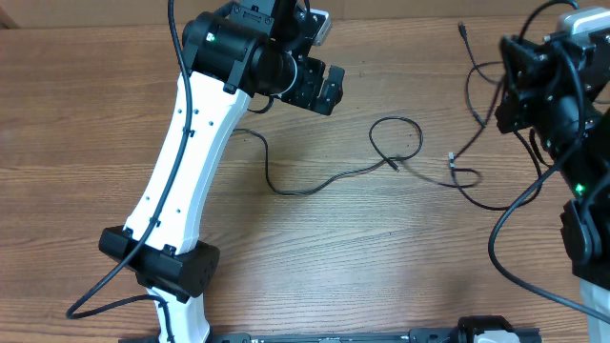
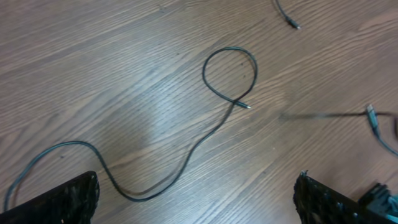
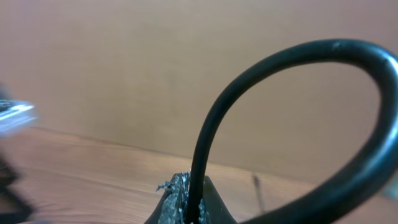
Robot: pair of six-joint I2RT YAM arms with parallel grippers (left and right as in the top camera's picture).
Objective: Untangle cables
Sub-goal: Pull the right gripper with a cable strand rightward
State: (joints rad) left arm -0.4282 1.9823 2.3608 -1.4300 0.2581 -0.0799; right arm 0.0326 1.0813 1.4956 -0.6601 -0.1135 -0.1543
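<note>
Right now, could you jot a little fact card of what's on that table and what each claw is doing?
Surface: wooden table
Middle: looped cable, lying free, one end curled into a ring
Left gripper: open, above the table, holding nothing
Right gripper: shut on a black cable

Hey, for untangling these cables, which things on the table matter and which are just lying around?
Part of the job:
- looped cable, lying loose on the table
- gripped cable, held at the right arm

Not part of it:
- thick arm cable
- table
</note>
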